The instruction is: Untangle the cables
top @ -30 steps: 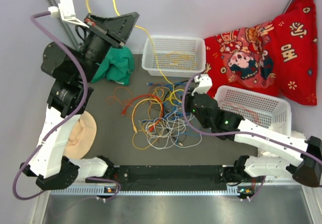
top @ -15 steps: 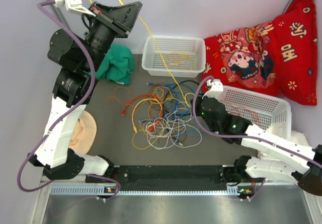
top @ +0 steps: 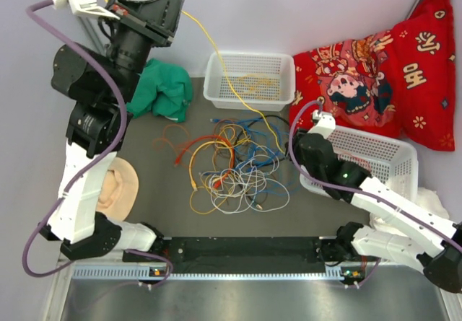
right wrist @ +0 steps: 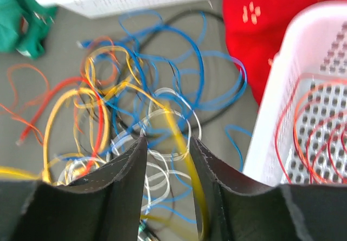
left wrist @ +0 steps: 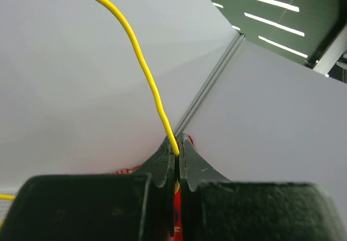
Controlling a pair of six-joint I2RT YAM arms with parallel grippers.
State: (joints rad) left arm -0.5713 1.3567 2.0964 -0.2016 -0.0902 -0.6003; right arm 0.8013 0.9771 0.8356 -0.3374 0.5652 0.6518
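top external: fixed high behind the arm bases (top: pixel 101 238), looking steeply down on the whole surface (top: pixel 144 198). left wrist: up high, facing up and out at wall corner (left wrist: pixel 211 84) and ceiling (left wrist: pixel 282 19), hard against its own left claw (left wrist: pixel 176 143) and the yellow cable (left wrist: pixel 142 67) in it, a strand the top view also shows. right wrist: low, tilted down past the right claw (right wrist: pixel 167 143), near the cable tangle (right wrist: pixel 135 100), white basket (right wrist: pixel 271 116) and red cushion (right wrist: pixel 260 24), all also in the top view.

Bright, even overhead light, soft shadows only. Ceiling light strips (left wrist: pixel 264 0) glared in left wrist view. Right wrist view soft: near yellow cable (right wrist: pixel 187 160) and right end effector (right wrist: pixel 166 142) out of focus. Top view sharp.
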